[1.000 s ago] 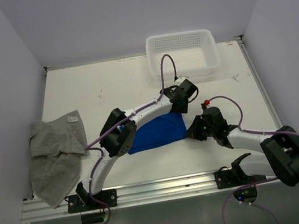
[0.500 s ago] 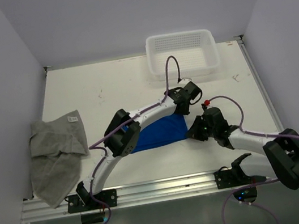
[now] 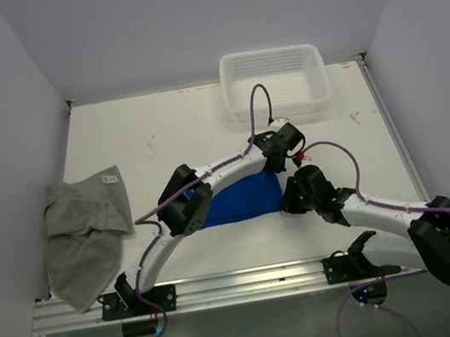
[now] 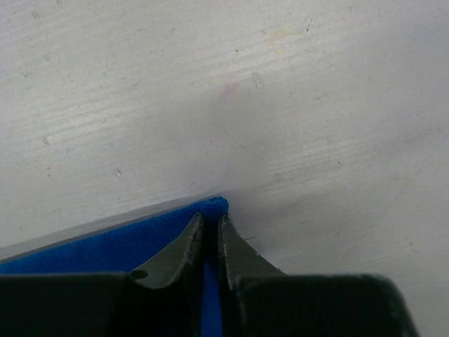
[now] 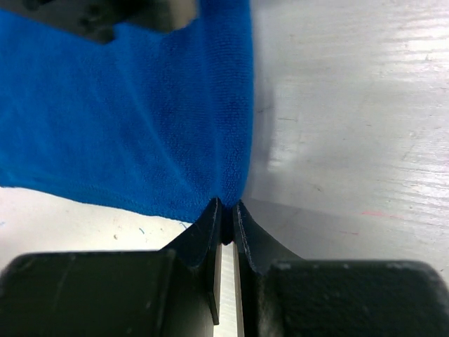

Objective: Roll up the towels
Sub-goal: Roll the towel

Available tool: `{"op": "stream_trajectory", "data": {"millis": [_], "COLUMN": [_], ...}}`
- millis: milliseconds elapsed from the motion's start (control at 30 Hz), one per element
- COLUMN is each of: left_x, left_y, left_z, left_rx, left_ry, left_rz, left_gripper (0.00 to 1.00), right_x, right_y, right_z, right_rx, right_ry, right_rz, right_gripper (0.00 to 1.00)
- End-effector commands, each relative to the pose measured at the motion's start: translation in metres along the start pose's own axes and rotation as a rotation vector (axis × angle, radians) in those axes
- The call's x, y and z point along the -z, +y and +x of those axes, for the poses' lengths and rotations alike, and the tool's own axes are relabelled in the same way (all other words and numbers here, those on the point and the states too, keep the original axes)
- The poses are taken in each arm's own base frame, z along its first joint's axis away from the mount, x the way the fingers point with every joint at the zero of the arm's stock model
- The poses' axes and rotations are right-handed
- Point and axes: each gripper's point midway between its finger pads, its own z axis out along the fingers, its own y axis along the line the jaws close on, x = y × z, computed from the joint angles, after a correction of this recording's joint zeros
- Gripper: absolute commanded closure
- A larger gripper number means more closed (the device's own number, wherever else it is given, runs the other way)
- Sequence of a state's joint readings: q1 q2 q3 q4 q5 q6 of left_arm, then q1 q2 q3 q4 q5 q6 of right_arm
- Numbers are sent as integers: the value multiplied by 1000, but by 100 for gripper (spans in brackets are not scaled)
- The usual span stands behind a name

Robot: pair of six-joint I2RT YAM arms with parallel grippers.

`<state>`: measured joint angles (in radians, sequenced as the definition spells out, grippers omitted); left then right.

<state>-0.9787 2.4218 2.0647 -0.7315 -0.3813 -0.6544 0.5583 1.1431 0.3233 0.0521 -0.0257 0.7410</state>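
Observation:
The blue towel [image 3: 243,197] lies in the middle of the table, partly under the left arm. My left gripper [image 4: 210,219] is shut on its far right corner, with blue cloth [image 4: 209,295] between the jaws. My right gripper [image 5: 226,206] is shut on the near right corner of the blue towel [image 5: 126,119]. In the top view the left gripper [image 3: 284,151] and the right gripper [image 3: 289,203] stand close together at the towel's right edge. The grey towel [image 3: 85,235] with a white tag lies crumpled at the table's left edge, untouched.
A white perforated basket [image 3: 274,82] stands at the back right of the table [image 3: 158,128]. Purple cables loop above both arms. A metal rail [image 3: 244,282] runs along the near edge.
My left gripper has closed onto the blue towel's far right corner. The right gripper has shifted slightly left, still holding the near corner.

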Motion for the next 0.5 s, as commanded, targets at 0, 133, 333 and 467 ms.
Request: {"op": "stream_trajectory", "data": {"millis": [0, 133, 333, 467], "left_x": [2, 14, 37, 45], "left_y": [-11, -13, -17, -17], "left_z": [-2, -20, -47, -55], "left_rx": [21, 67, 147, 181], "left_ry": [-2, -30, -112, -140], "left_rz": [25, 73, 185, 235], "left_gripper": [88, 95, 100, 100], "right_x": [4, 10, 21, 30], "right_y": [-5, -1, 2, 5], "right_z": [6, -2, -12, -16], "right_rx": [109, 146, 195, 244], "right_ry": [9, -37, -86, -106], "right_rz": [92, 123, 159, 192], "right_gripper": [99, 100, 100, 100]}}
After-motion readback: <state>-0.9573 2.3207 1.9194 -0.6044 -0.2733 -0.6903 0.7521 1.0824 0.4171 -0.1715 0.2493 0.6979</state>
